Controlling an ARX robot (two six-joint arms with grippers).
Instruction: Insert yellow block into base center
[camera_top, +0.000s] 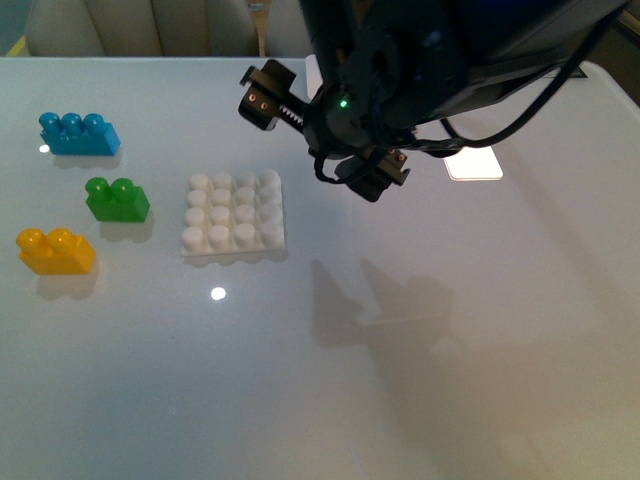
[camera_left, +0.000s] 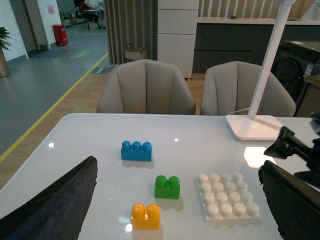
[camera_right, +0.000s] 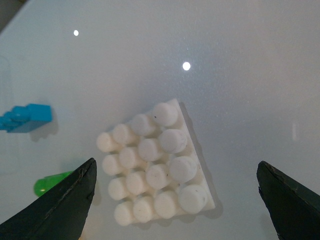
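On our bench (camera_top: 420, 400) the base (camera_top: 233, 215) lies right of three bricks: the block (camera_top: 56, 251) nearest us, second brick (camera_top: 117, 199) behind, third brick (camera_top: 79, 134) farthest.

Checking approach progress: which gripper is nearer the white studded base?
Right. The right gripper hovers to the right of and behind the base; the left gripper sits well back on the near side, outside the front view.
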